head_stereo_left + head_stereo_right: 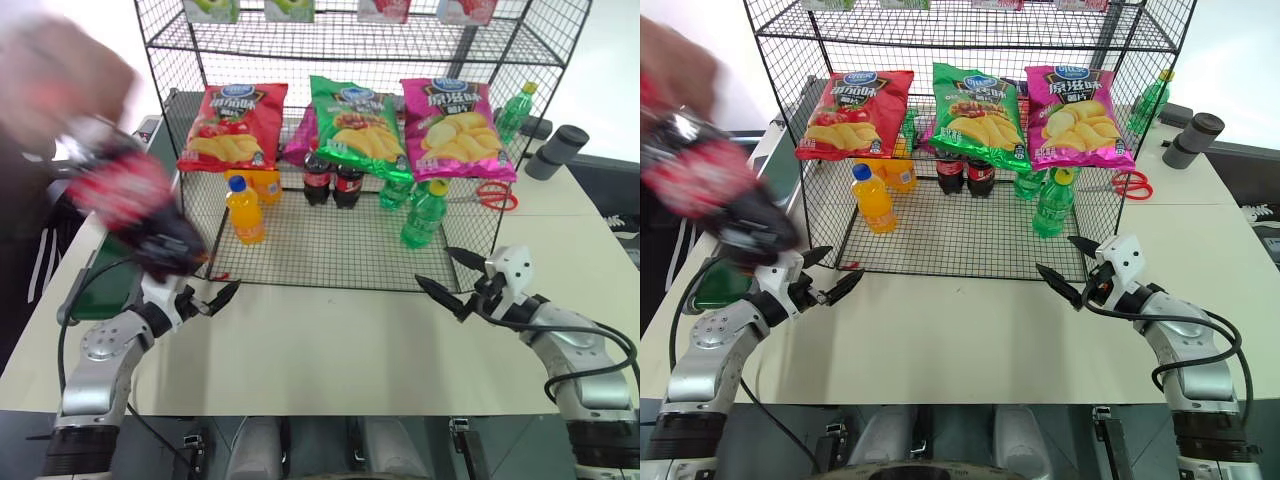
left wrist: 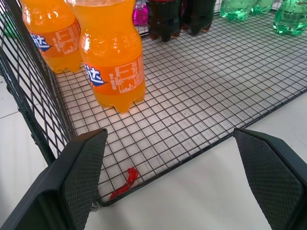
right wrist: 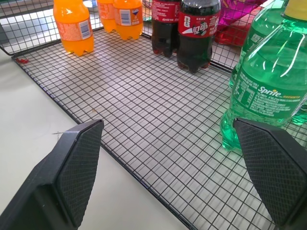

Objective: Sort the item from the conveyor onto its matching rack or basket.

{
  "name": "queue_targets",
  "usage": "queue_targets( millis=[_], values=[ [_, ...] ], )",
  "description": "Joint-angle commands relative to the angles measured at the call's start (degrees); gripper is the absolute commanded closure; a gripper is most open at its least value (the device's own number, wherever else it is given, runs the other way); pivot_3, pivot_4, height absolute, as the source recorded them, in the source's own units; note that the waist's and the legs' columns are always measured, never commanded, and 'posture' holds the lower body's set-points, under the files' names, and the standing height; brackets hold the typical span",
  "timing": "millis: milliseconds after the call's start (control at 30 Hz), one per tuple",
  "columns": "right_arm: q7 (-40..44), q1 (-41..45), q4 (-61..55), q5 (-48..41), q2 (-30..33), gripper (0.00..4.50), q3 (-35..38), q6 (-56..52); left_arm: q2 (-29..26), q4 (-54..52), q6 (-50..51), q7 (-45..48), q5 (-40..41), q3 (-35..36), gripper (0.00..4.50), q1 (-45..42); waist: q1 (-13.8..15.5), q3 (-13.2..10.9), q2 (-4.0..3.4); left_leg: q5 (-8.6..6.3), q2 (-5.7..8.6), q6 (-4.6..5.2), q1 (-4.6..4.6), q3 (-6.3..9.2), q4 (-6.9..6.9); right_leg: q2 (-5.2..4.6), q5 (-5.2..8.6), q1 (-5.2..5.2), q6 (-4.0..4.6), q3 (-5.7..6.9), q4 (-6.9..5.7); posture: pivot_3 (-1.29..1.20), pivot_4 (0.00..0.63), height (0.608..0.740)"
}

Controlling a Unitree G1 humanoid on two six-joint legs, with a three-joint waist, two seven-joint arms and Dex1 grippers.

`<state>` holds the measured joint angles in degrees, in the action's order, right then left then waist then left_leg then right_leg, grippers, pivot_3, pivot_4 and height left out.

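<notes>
Black wire rack (image 3: 144, 124) holds a "Sprite" bottle (image 3: 268, 91); both grippers' fingers spread wide, empty.

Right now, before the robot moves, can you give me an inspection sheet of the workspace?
Surface: pale table, bare in front of the rack.
Job's things: cola bottle blurred in a person's hand above the conveyor; black rack holds two colas.
Clutter: orange bottles, green bottles, three chip bags, red scissors, grey cylinder, red scrap at rack corner.
Grippers: left gripper open, empty; right gripper open, empty.
Cables: black cable loops along the right arm.
Surroundings: white wall behind.
</notes>
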<state>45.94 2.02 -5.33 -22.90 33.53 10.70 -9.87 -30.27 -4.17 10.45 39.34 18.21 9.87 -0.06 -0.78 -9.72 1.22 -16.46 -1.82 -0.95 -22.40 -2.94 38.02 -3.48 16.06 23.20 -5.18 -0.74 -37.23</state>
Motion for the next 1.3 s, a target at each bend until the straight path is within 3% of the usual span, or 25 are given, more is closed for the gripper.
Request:
queue_targets(
  millis=[33, 633, 1300],
  values=[
    [0.18, 0.60, -0.77, -0.43, -0.42, 0.01, 0.50, 1.19, -0.61, -2.94, 0.55, -0.10, 1.14, 1.46, 0.00, 0.69, 0.04, 0.00, 0.00, 0.00, 0.00, 0.00, 0.00, 0.00, 0.00, 0.00, 0.00, 0.00, 0.00, 0.00, 0.00, 0.00, 0.150, 0.740],
    [1.02, 5.17, 2.64, 0.52, -0.33, 0.01, -1.24, 1.22, 0.20, -6.36, 3.87, -3.20, 4.07, 4.64, 0.00, 2.25, 0.00, 0.00, 0.00, 0.00, 0.00, 0.00, 0.00, 0.01, 0.00, -0.01, 0.00, 0.00, 0.00, 0.00, 0.00, 0.00, 0.150, 0.740],
    [0.69, 6.51, 3.87, 1.21, -1.83, 0.01, -2.48, 2.67, 0.51, -5.61, 0.39, -4.02, 6.89, 9.22, 0.00, 1.58, -0.01, 0.00, 0.00, 0.00, 0.00, 0.00, 0.00, 0.01, 0.01, 0.00, 0.00, 0.00, 0.00, 0.00, -0.02, 0.00, 0.150, 0.740]
  ],
)
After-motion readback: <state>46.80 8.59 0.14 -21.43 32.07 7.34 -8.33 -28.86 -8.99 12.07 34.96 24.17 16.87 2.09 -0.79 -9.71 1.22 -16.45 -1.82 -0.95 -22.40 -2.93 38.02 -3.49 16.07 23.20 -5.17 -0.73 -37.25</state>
